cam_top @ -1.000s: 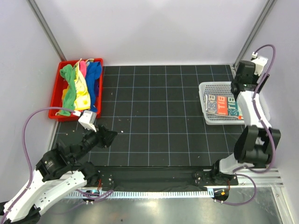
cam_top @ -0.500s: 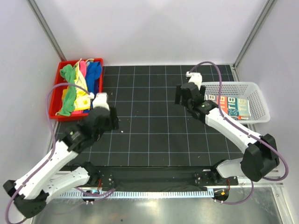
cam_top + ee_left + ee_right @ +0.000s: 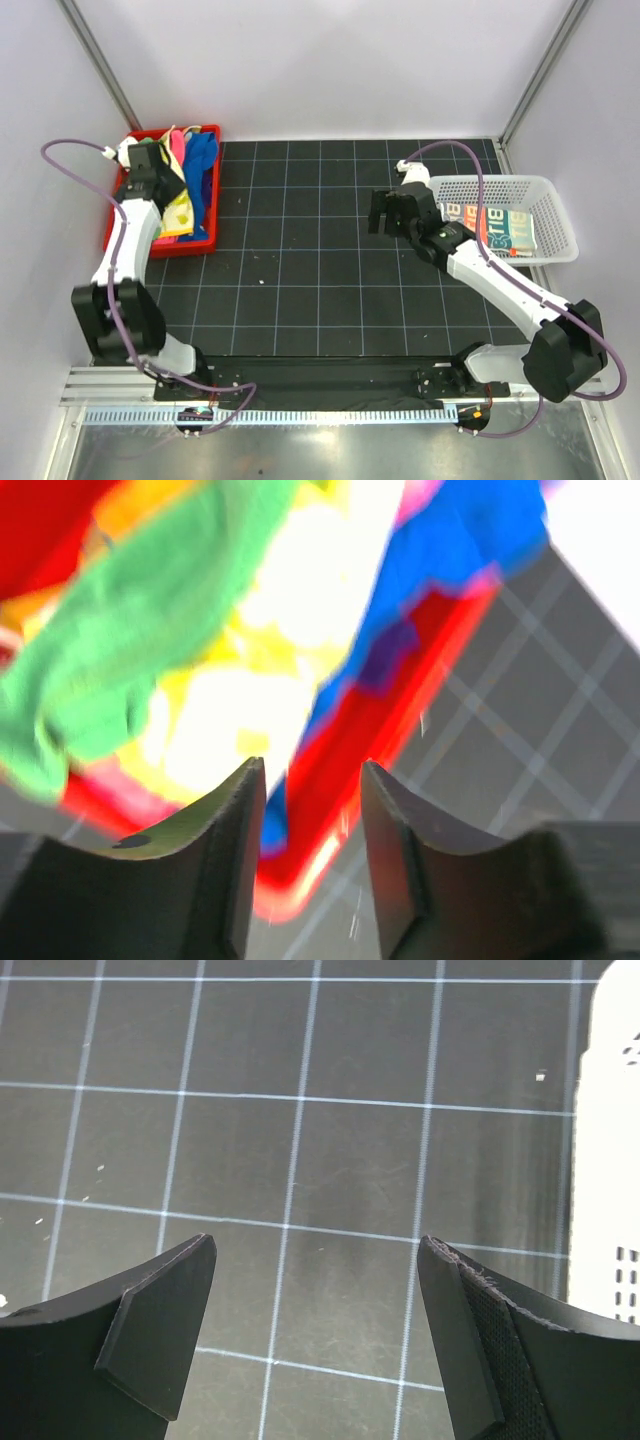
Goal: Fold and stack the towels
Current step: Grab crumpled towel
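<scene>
Left fingers [image 3: 228, 860]: apart, nothing between them, hanging over the heap of towels [image 3: 190, 175] in the red bin [image 3: 185, 247].
Right fingers [image 3: 160, 1320]: wide apart, empty, above bare tabletop [image 3: 350, 1160] beside the white basket [image 3: 500, 180] holding a printed towel [image 3: 490, 225].
Risk, grab: the towels lie tangled, so I may pinch two colours or drag extras over the rim.
Risk, bin: closing too low could catch its wall and shift it.
Risk, aim: my left wrist view is blurred.

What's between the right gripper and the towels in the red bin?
Nothing but bare black gridded mat separates the right gripper from the towels in the red bin, as the top view shows.
</scene>
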You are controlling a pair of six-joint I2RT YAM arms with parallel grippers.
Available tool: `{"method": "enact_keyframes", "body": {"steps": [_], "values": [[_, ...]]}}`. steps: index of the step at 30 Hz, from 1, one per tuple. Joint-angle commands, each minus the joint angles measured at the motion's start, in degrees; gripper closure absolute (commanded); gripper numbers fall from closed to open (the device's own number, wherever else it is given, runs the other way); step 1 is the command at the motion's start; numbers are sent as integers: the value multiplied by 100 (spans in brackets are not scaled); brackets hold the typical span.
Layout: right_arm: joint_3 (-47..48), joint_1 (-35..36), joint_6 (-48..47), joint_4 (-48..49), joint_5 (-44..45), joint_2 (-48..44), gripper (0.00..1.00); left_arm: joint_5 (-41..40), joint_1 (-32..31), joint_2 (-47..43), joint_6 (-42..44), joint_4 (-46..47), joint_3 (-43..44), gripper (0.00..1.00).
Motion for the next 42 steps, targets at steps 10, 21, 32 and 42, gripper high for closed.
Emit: {"method": "enact_keyframes", "body": {"steps": [10, 21, 32, 42], "values": [[-77, 2, 240, 430, -976, 24, 11, -764, 570, 2305, -116, 862, 1540, 62], [-112, 2, 302, 526, -1108, 191, 12, -889, 772, 2341, 341, 1179, 1339, 57], [-112, 2, 293, 535, -1073, 306, 12, -890, 852, 2148, 587, 1283, 1128, 56], [-121, 2, 293, 553, -1055, 332, 12, -907, 852, 1655, 693, 1644, 557, 51]]}}
